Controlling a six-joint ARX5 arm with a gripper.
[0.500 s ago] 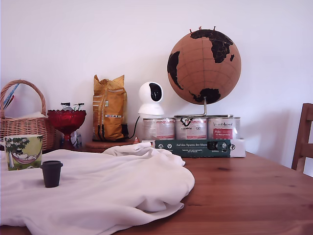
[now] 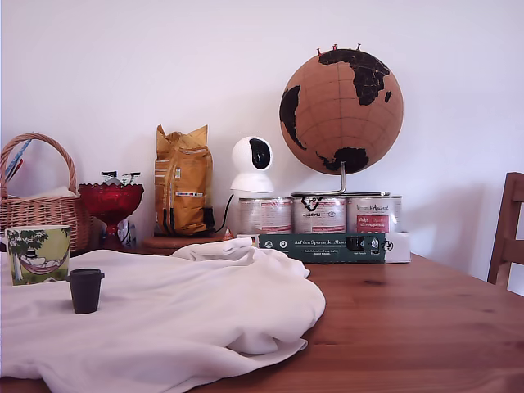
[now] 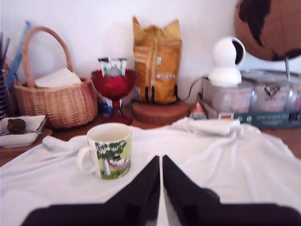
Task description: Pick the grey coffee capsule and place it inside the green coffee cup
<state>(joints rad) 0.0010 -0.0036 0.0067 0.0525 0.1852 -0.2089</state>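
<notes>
In the exterior view the grey coffee capsule (image 2: pixel 85 290) stands upright, rim on top, on a white cloth (image 2: pixel 188 319) at that view's left. The green coffee cup (image 2: pixel 38 255), printed with a tree and hammock, stands upright just behind it and further left, a little apart from it. No arm shows in that view. The wrist view has my gripper (image 3: pixel 161 159) low over the cloth with its two black fingers (image 3: pixel 146 183) pressed almost together and nothing between them. The cup (image 3: pixel 109 150) stands just beyond the tips, handle to the side. The capsule shows partly in the wrist view, behind the right finger.
Along the wall stand a wicker basket (image 2: pixel 41 205), a red glass bowl (image 2: pixel 110 201), a yellow bag (image 2: pixel 182 180), a white camera (image 2: pixel 252 164), tins (image 2: pixel 319 214) and a globe (image 2: pixel 341 100). Bare wooden table (image 2: pixel 409 327) lies at the exterior view's right, with a chair (image 2: pixel 508 229).
</notes>
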